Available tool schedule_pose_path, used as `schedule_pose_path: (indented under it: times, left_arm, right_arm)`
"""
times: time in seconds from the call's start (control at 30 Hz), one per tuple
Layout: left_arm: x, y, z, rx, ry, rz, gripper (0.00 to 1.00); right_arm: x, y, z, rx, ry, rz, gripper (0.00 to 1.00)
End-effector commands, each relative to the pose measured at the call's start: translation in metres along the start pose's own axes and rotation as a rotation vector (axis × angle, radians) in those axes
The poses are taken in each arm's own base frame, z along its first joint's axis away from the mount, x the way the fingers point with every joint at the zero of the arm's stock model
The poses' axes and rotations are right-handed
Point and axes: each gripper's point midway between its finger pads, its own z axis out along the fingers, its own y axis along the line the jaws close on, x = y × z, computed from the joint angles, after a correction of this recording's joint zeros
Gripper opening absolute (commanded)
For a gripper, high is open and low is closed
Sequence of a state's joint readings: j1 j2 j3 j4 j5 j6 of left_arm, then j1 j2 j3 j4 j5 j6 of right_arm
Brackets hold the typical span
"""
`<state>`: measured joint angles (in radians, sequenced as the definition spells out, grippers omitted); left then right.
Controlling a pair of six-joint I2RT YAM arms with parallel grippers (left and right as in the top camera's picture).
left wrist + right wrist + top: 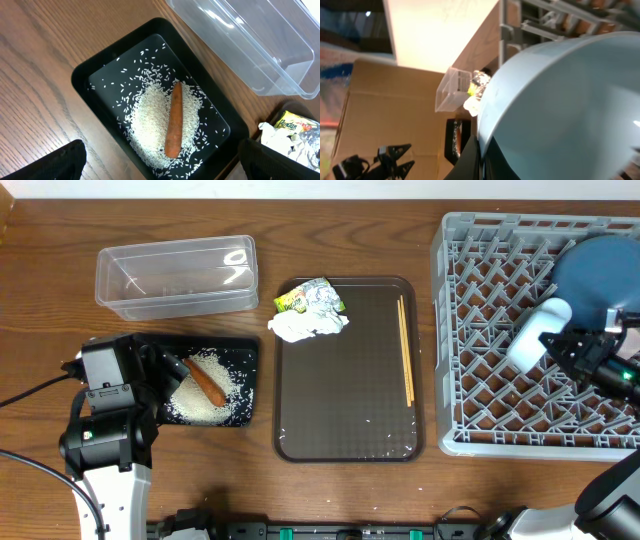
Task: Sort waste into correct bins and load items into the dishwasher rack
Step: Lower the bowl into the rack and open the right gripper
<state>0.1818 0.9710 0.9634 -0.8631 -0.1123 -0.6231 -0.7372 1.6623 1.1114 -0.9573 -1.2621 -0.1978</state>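
Left tool (160,375) hangs over the shallow black tray (82,75) at the left of the bench (50,290), its fingers (55,162) spread wide and gripping nothing. The tray holds a heap of loose white rice grains (147,127), with scattered grains around it, and the small orange carrot (173,120) lies on top of the heap. The clear plastic tub (175,275) stands just behind the black tray, close to it; I see no waste piece in it. On the dark brown serving tray (345,410) at mid-bench, the crumpled green-yellow wrapper (312,297) and the crumpled white tissue (305,328) lie touching at the far left corner. The wooden chopsticks (405,350) lie side by side along its right edge. A few stray grains are visible near the tray's front edge. The grey dishwasher rack (440,330) occupies the right of the bench. The large dark blue bowl (600,270) sits in its far right part. Right tool (570,350) is inside the rack, pressed together on a light blue cup (533,338), which lies tilted on its side over the lattice and looks near white from overhead. The right wrist view is filled by the cup's pale blue wall against one finger; the exact point of grip is hidden.
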Motion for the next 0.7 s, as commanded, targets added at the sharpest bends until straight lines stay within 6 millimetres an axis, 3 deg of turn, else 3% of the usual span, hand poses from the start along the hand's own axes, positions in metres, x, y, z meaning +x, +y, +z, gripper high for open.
schedule_pose_path:
  times: [0.0,0.13,0.23,0.47,0.57,0.67]
  left_arm:
    - [-0.003,0.003,0.000,-0.018,-0.012,0.011,0.99]
    - [-0.003,0.003,0.000,-0.018,-0.012,0.011,0.99]
    - [-0.003,0.003,0.000,-0.018,-0.012,0.011,0.99]
    - [-0.003,0.003,0.000,-0.018,-0.012,0.011,0.99]
    - [-0.003,0.003,0.000,-0.018,-0.012,0.011,0.99]
    - [-0.003,0.003,0.000,-0.018,-0.012,0.011,0.99]
  right_arm:
    - [0.002,-0.021,-0.008,0.089,-0.005,0.062,0.01]
    - [0.005,-0.023,-0.013,0.099,-0.005,0.101,0.02]
    - [0.008,-0.032,-0.016,0.155,0.001,0.122,0.10]
    - [0.019,-0.056,-0.037,0.436,-0.011,0.247,0.14]
    - [0.018,-0.047,-0.049,0.512,-0.058,0.237,0.15]
    - [0.019,-0.024,-0.056,0.521,-0.101,0.172,0.20]
